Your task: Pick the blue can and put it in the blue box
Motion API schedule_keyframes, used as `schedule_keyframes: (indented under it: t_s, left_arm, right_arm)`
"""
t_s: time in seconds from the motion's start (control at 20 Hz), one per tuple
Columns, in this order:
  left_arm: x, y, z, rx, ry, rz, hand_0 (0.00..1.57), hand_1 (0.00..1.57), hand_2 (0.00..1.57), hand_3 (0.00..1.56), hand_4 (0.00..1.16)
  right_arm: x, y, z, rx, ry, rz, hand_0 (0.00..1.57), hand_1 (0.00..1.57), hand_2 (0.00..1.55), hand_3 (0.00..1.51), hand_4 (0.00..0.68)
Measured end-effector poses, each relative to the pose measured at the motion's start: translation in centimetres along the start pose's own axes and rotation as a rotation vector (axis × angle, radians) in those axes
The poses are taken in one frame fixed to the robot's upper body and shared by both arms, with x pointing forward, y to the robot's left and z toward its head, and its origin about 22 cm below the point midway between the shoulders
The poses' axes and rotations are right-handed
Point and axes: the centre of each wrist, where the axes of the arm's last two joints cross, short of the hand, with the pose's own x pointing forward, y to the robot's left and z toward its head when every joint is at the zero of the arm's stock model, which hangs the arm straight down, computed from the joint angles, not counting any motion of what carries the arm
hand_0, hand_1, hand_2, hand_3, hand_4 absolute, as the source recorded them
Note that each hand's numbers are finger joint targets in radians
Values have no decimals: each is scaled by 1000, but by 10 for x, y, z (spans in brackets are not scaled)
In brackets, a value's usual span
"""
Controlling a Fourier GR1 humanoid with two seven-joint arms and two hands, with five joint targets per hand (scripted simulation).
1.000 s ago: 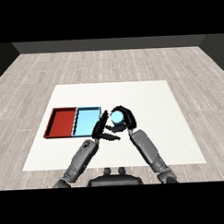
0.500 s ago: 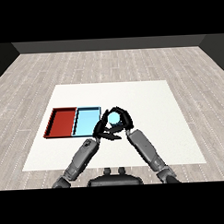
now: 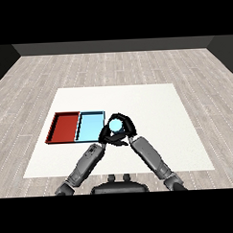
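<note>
Two trays lie side by side at the left of the white table [image 3: 151, 107], the red tray [image 3: 55, 128] furthest left and the light blue tray [image 3: 83, 126] to its right, touching it along one edge. Just right of the blue tray's near right corner is the blue can [image 3: 116, 123], seen from above as a pale blue disc; it is outside the tray, and whether it is lifted off the table cannot be told from this view. The right hand [image 3: 127, 129] has its black fingers curled round the can from the right and far side, which looks like the carrying grasp. The left hand [image 3: 107, 134] is pressed in close on the can's left and near side, its fingers overlapping those of the other hand; whether they are curled on the can or only lying against it cannot be told. Since the can sits so near the tray's right wall, the remaining job is probably a short carry to the left over that wall, then a release inside.
</note>
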Motion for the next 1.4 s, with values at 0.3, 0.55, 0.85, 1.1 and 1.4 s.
schedule_keyframes:
  t_s: [0.3, 0.55, 0.85, 1.1, 1.4]
  left_arm:
    - [2, -5, -3, 29, 22, -59, 0, 0, 0, 0, 0]
    - [6, -3, -13, 61, 58, -139, 0, 0, 0, 0, 0]
    - [4, -5, -13, 72, 41, -207, 1112, 1112, 1098, 839, 694]
    - [2, -6, -11, 106, 39, -196, 629, 629, 681, 361, 654]
    - [4, -10, -8, 144, 39, -171, 1571, 1571, 1492, 1259, 637]
  right_arm:
    - [1, 7, 5, 22, -7, -17, 1511, 1511, 1469, 1408, 561]
    - [3, 7, -5, 23, -13, -22, 1490, 1490, 1458, 1403, 570]
    - [0, 3, 0, 21, -11, -14, 1473, 1473, 1455, 1400, 572]
    - [4, 6, -2, 27, -9, -28, 1484, 1484, 1454, 1401, 592]
    - [8, 7, -1, 27, -24, -25, 1457, 1457, 1454, 1410, 548]
